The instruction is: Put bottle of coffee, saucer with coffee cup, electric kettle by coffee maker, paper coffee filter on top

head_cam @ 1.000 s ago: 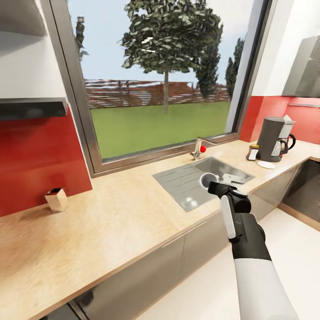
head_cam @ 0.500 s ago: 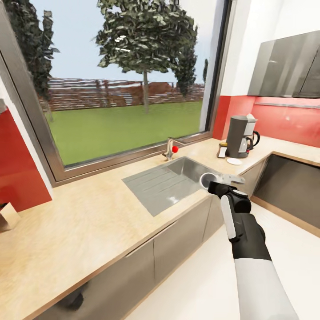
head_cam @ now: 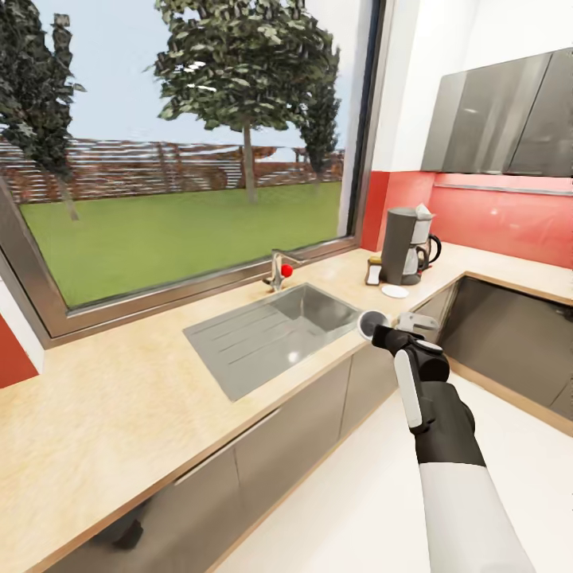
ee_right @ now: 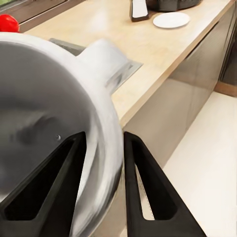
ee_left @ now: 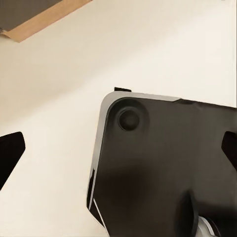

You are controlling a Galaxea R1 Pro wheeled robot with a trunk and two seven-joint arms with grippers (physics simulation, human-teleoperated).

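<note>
My right gripper [head_cam: 391,325] is shut on the rim of the white coffee cup [head_cam: 372,322], held tipped just off the countertop's [head_cam: 143,398] front edge; in the right wrist view the cup wall [ee_right: 44,108] sits pinched between the black fingers [ee_right: 143,187]. In the far corner stands the coffee maker [head_cam: 400,247] with the white paper coffee filter [head_cam: 422,212] on top. The bottle of coffee [head_cam: 373,273] and the white saucer [head_cam: 395,291] lie in front of it. I cannot make out the electric kettle. My left gripper [ee_left: 118,153] is open over pale floor.
A steel sink [head_cam: 274,330] with a red-knobbed tap [head_cam: 280,272] is set into the counter under the big window. Grey cabinets [head_cam: 509,342] run along the right leg of the L. Pale floor [head_cam: 358,493] lies between me and the cabinets.
The camera has swung right, so sink and counter slide left and the small box at the left leaves the picture. The right arm holds the cup at the same spot in view.
</note>
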